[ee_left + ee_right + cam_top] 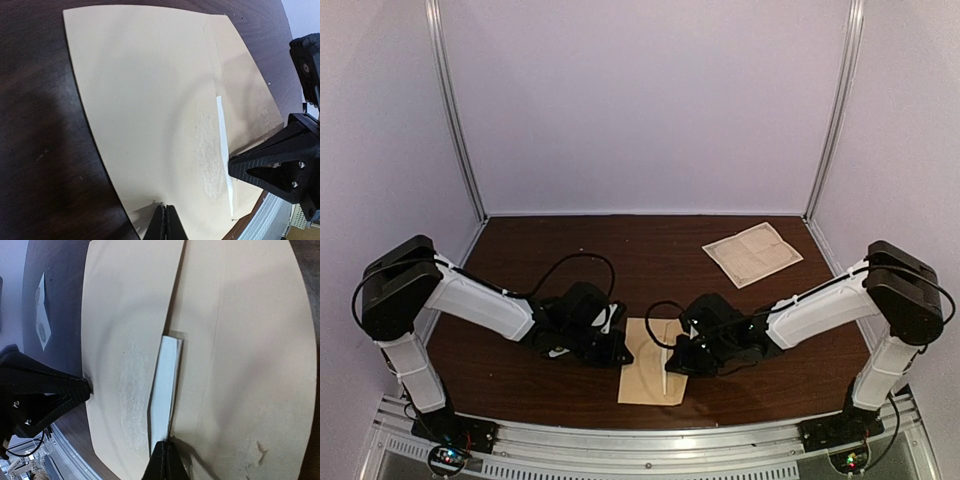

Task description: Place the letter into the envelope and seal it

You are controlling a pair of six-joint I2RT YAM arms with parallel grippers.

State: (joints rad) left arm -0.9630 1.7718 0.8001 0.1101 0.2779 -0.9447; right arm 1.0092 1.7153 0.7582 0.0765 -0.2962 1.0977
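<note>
Closest to the right wrist lens, the right pincer (164,461) is clenched, its two black tips pressed together with no gap showing. They meet at the near corner of the letter (165,380), a folded white sheet. Whether the tips actually pinch that corner cannot be told. The letter lies mostly tucked into the envelope (250,365), and only a narrow strip shows along the slanted edge of the tan panel that overlaps it. That panel carries a rough, whitish patch (131,395) just beside the exposed strip. On the other side, the paper near the pincer is scuffed.

In the left wrist view the left pincer (165,222) is clenched too, tips together, sitting at the near edge of the envelope. The paper edge beside the tips lifts slightly, but a grip on it cannot be confirmed. Seen from the right wrist, that pincer's black wedge touches the envelope's outer edge, on the side away from the letter.

From above, the envelope lies flat on the dark brown desk (570,240), close to the front rail (650,440), with one pincer on each side of it. The left arm (480,300) and right arm (820,305) both reach low toward the middle. A creased pale sheet (752,253) rests at the back right corner, well apart from the envelope. A small white card with round dots (42,310) lies on the desk beyond the envelope's left edge.
</note>
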